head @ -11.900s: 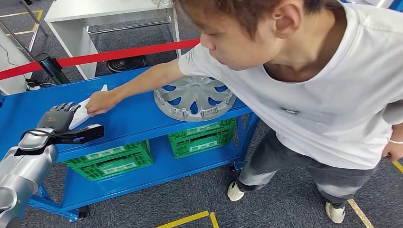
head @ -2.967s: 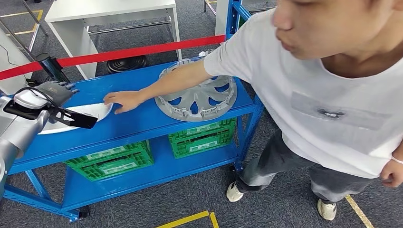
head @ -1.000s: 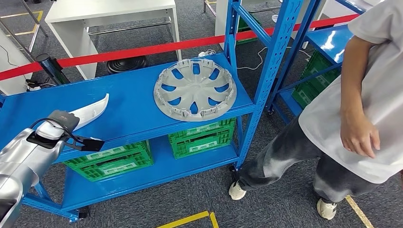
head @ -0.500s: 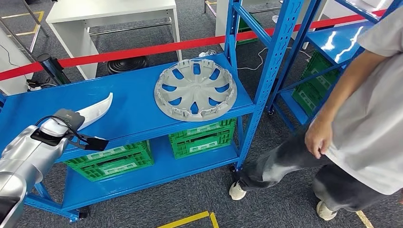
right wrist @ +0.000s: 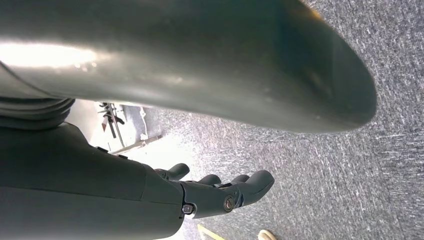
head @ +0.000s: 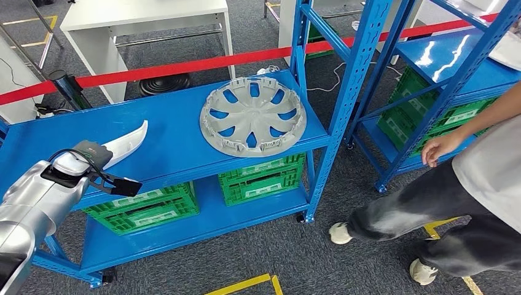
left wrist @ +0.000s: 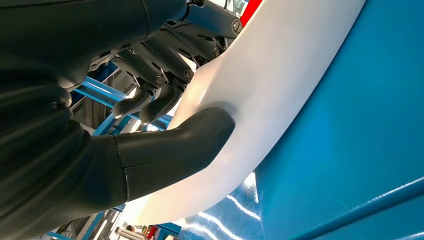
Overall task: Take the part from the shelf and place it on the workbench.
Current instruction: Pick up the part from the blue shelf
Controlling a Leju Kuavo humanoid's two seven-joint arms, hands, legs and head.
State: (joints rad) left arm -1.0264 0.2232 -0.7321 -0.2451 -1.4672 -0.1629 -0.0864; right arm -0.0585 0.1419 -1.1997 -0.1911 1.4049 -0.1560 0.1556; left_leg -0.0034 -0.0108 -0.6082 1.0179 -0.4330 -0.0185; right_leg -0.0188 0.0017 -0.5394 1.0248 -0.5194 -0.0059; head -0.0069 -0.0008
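Your inventory, largest first: blue shelf [head: 178, 150], a person [head: 485, 184] standing at 3 o'clock, and a grey wheel cover [head: 252, 116] on the top deck at 12 o'clock. At 9 o'clock you have the white curved part [head: 126, 142], its end just above the deck, gripped by the left hand [head: 86, 157], thumb [left wrist: 185, 145] pressed on one face and fingers [left wrist: 165, 75] on the other. Your right hand [right wrist: 220, 192] hangs over grey carpet, fingers loosely extended and holding nothing.

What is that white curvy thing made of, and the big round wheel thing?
The white curved part looks like glossy painted plastic: smooth, with soft shine in the left wrist view. The wheel cover seems to be matte grey moulded plastic, broad-spoked with clip tabs round its rim.
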